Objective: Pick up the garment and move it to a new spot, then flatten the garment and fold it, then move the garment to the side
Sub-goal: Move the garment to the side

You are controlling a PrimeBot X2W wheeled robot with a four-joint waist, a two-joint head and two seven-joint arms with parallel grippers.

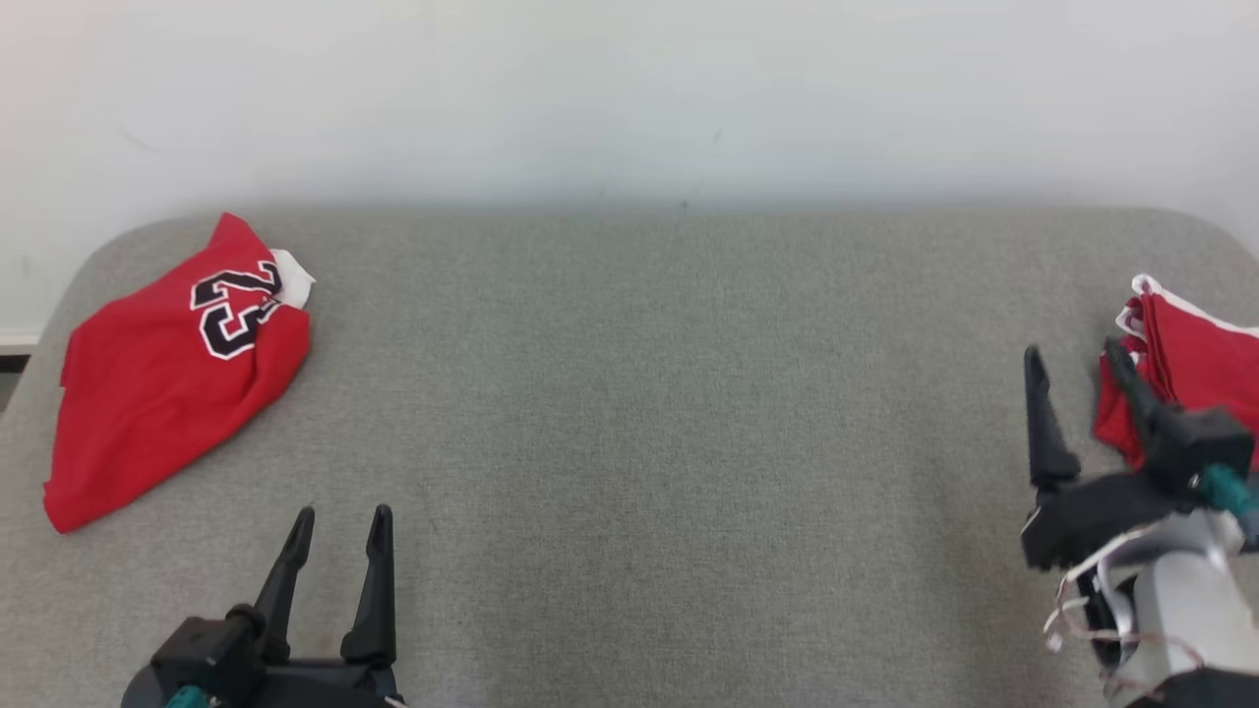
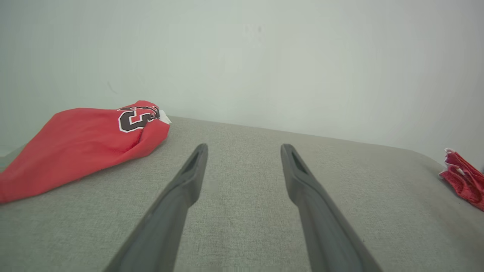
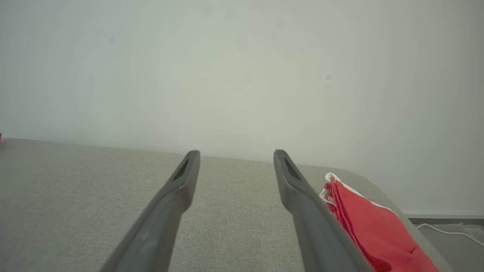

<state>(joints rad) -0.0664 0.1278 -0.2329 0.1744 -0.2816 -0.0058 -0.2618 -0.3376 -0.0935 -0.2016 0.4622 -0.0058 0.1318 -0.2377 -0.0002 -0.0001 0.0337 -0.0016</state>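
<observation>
A crumpled red garment [image 1: 167,379] with a black number printed on it lies at the far left of the grey cloth-covered table [image 1: 649,393]; it also appears as the red garment [image 2: 79,141] in the left wrist view. My left gripper [image 1: 343,513] stands open near the front edge, right of and nearer than that garment, with nothing between its fingers [image 2: 244,147]. My right gripper [image 1: 1072,349] is open too and empty [image 3: 237,152], just left of a second red cloth.
A folded red cloth with white trim [image 1: 1185,364] lies at the table's right edge, its near part hidden behind my right gripper; it appears again as the red cloth [image 3: 372,226]. A pale wall [image 1: 629,98] runs behind the table. A white cable [image 3: 446,228] lies on the floor beyond the right edge.
</observation>
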